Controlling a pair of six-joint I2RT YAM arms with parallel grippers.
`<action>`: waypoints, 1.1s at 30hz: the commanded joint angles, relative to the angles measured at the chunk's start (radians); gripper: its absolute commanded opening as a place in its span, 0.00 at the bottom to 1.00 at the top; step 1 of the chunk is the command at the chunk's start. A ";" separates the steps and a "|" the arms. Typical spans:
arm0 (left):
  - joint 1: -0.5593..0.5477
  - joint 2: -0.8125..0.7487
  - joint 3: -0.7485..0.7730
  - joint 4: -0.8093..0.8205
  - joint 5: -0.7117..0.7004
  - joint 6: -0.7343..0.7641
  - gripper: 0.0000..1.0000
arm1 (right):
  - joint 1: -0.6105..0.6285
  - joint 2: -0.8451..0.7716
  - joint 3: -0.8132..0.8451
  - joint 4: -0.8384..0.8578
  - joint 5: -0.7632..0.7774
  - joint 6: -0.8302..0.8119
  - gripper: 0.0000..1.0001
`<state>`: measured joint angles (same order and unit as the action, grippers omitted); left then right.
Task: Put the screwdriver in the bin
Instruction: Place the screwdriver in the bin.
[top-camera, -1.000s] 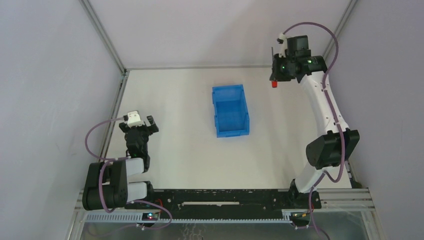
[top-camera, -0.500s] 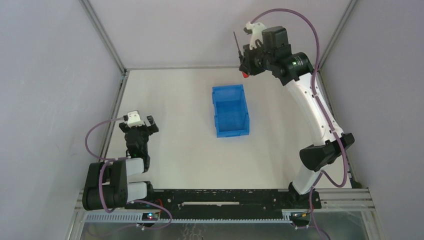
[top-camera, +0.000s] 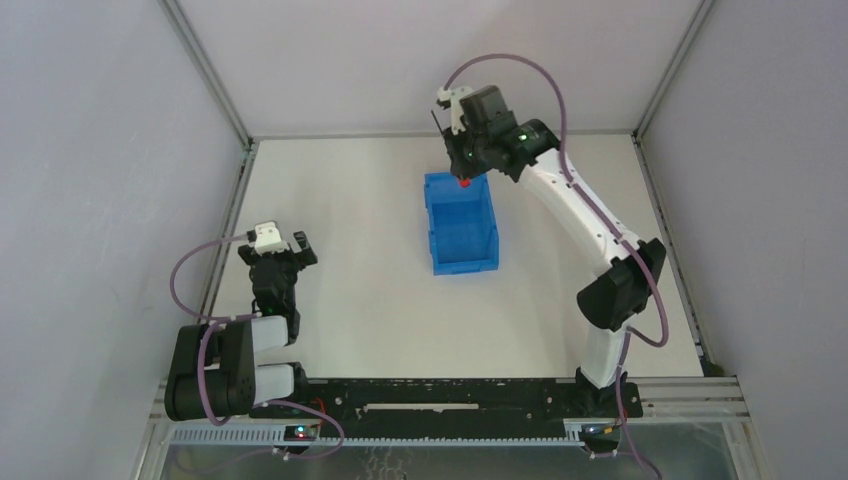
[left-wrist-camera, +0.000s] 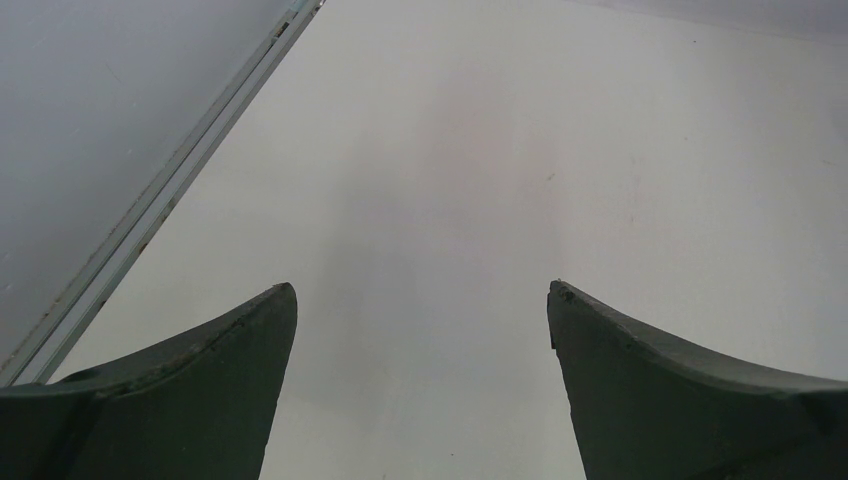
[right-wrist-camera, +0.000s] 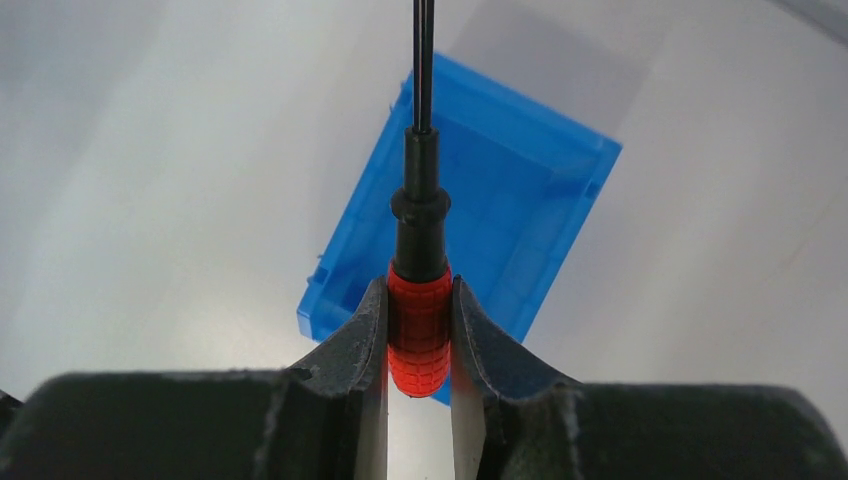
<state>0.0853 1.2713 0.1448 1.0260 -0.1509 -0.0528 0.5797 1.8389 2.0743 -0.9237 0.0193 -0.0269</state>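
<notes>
Right pincer (right-wrist-camera: 418, 292) swung over blue bin (top-camera: 465, 264) | pinching knurled red screwdriver (right-wrist-camera: 420, 335) | left pincer (left-wrist-camera: 420, 292) spread

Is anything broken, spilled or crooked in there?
Nothing stands out. The bin sits upright and whole on the table. The right gripper grips the screwdriver squarely by its red handle, over the bin's far end. The left gripper is open above the table.
</notes>
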 joint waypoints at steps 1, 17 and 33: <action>-0.008 -0.015 0.042 0.036 -0.006 0.015 1.00 | 0.024 0.023 -0.057 0.006 0.071 0.046 0.04; -0.009 -0.015 0.043 0.036 -0.005 0.015 1.00 | 0.046 0.125 -0.293 0.081 0.111 0.073 0.04; -0.008 -0.015 0.042 0.036 -0.005 0.015 1.00 | 0.066 0.196 -0.407 0.189 0.179 0.093 0.08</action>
<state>0.0853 1.2713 0.1448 1.0260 -0.1509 -0.0528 0.6304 2.0228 1.6798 -0.8021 0.1688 0.0395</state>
